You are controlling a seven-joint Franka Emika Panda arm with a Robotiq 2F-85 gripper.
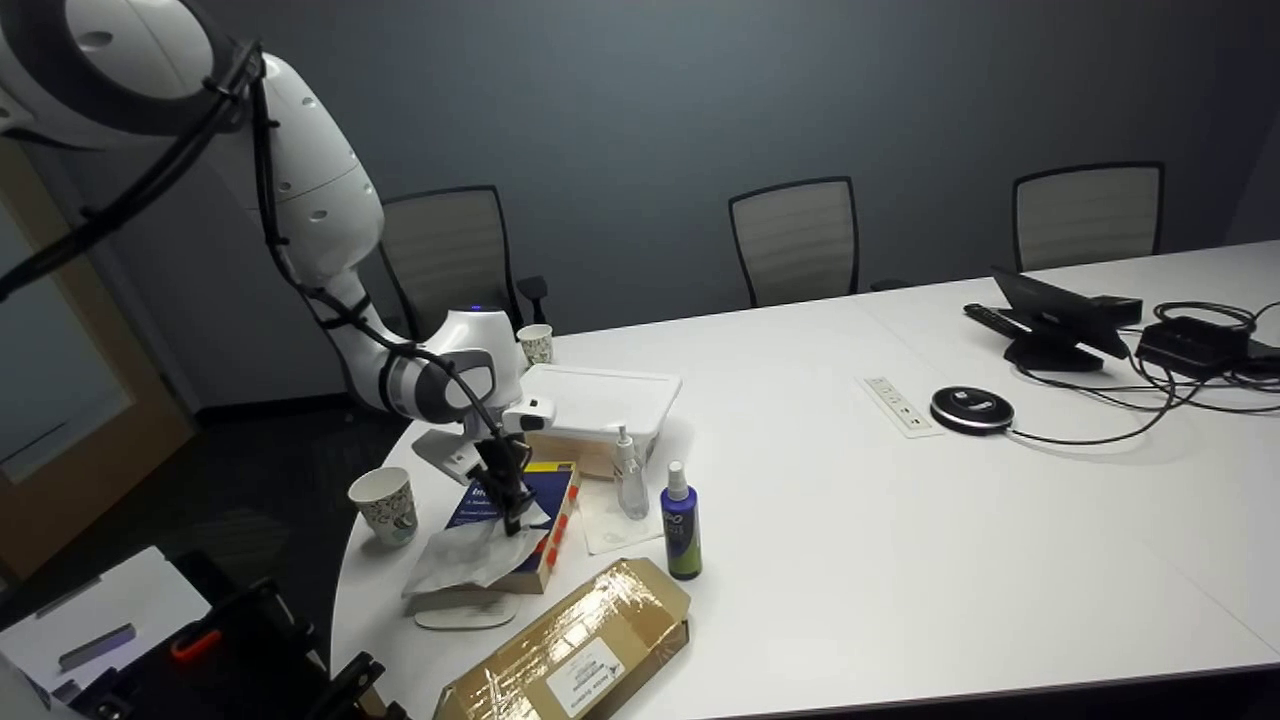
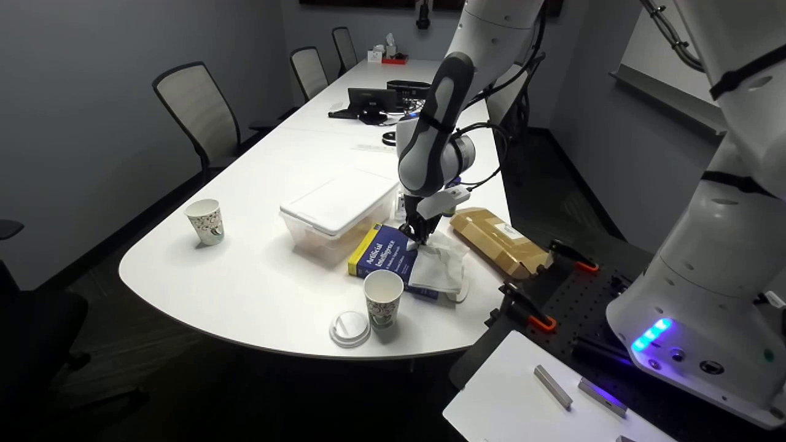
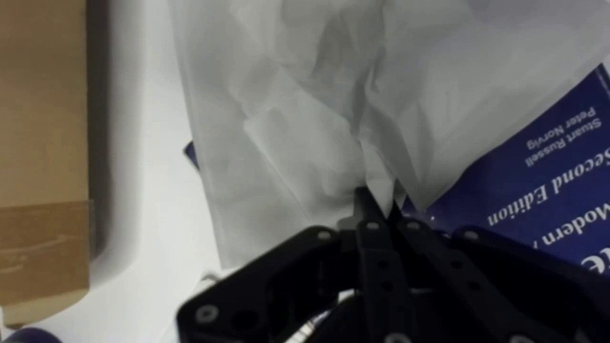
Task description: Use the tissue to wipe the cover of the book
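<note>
"So, what are you holding?"

"My gripper (image 3: 390, 213) is clamped on a gathered fold of the tissue (image 3: 310, 119); the rest of the sheet spreads out from the fingertips."

"And where is the book (image 2: 390, 248)?"

"Directly beneath me. In both exterior views it lies cover up on the table (image 2: 245, 282), and my fingertips are over its cover. The tissue hides most of the end nearer my base (image 2: 675, 307) and hangs past it."

"Then which way do you go?"

"Along its long axis, I judge. That axis runs from the covered end out to the yellow-banded end, near the lidded box (image 2: 341, 199). The bare blue with the lettering lies on that side, away from my base, so a stroke that way should drag the sheet over it."

"Anything to watch?"

"I cannot tell whether my fingertips touch the cover or sit just above it; pressing too hard could shove the book instead of wiping it. And the sheet trails off to one side of my pinch, so bare fingers might rub where tissue ought to."
</note>
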